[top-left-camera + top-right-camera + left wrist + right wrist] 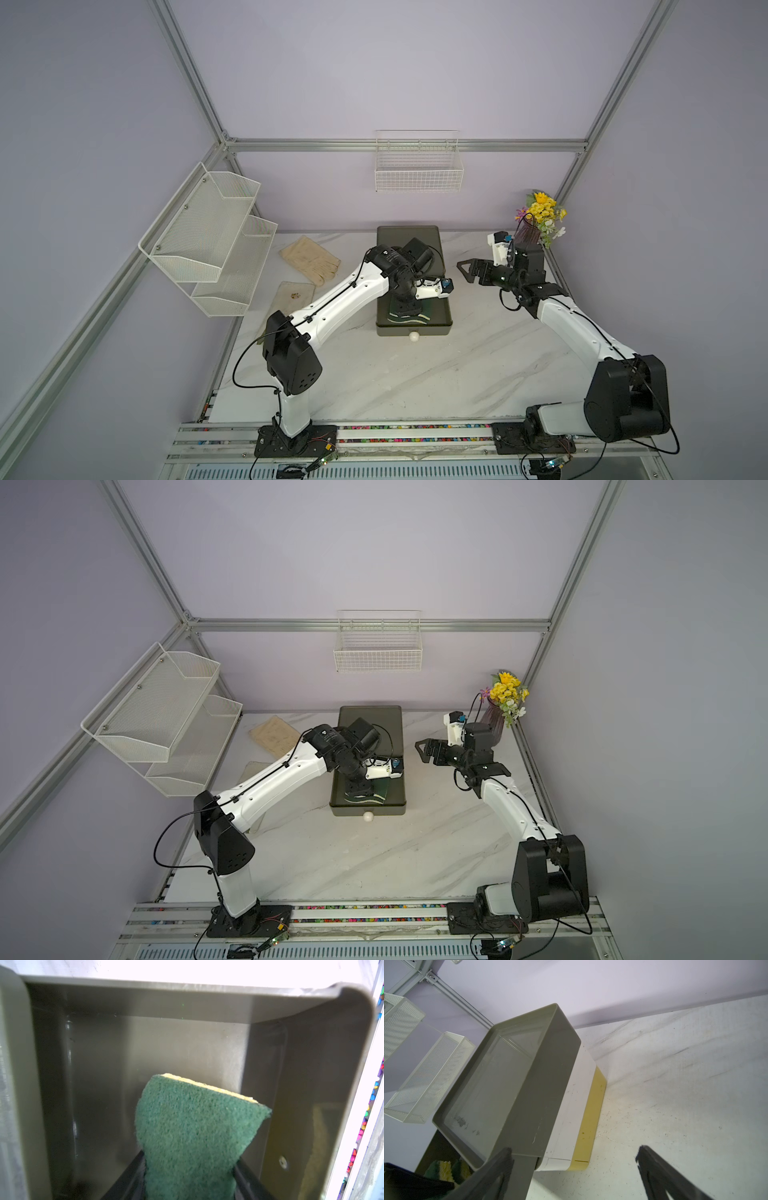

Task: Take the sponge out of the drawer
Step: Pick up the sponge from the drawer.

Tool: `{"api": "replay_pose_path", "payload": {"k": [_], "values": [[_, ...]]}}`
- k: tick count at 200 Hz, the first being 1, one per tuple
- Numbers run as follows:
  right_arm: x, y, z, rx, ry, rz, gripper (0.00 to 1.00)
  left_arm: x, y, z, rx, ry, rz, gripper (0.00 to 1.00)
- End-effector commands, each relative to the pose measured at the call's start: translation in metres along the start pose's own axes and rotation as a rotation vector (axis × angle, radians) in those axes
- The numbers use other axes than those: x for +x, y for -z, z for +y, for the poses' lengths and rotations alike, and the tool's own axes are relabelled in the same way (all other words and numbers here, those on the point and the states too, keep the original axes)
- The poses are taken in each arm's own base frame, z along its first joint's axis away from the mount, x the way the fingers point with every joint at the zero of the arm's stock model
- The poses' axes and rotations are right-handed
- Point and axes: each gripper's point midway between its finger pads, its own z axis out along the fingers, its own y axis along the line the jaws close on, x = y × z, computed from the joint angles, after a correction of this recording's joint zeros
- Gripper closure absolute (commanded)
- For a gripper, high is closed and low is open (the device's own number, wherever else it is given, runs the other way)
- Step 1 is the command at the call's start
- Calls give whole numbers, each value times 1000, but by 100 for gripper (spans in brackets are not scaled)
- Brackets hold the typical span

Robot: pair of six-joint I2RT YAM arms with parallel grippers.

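Left gripper (190, 1169) pinching the sponge (195, 1126), we lift straight up, clearing the drawer (311, 1084) front at 6 o'clock.

Sponge (193, 1136) dark green over yellow, drawer (311, 1053) olive-grey, bench (415, 374) white with grey marble veining, flowers (542, 212) yellow.

sponge look: the sponge (193, 1136) has a dark green scouring face with a thin yellow foam edge at its far end
sponge state: pinched at the waist in the left hand (189, 1180), its free end flaring beyond the fingertips
sponge place: within the drawer walls
drawer: the drawer (301, 1095) is olive-grey, pulled open, and surrounds the hand
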Motion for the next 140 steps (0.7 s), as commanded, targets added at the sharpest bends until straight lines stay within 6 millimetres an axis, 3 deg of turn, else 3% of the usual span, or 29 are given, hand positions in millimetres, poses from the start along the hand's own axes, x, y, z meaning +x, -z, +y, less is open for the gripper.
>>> {"api": "replay_pose_path", "payload": {"k": [1, 75, 140], "values": [[-8, 5, 5, -21, 22, -31, 3, -19, 44, 10, -92, 4, -108, 42], [-7, 5, 6, -26, 19, -28, 3, -22, 71, 17, -161, 37, -148, 40], [-6, 4, 5, -24, 17, -26, 3, -20, 118, 31, -303, 180, -236, 40]]}}
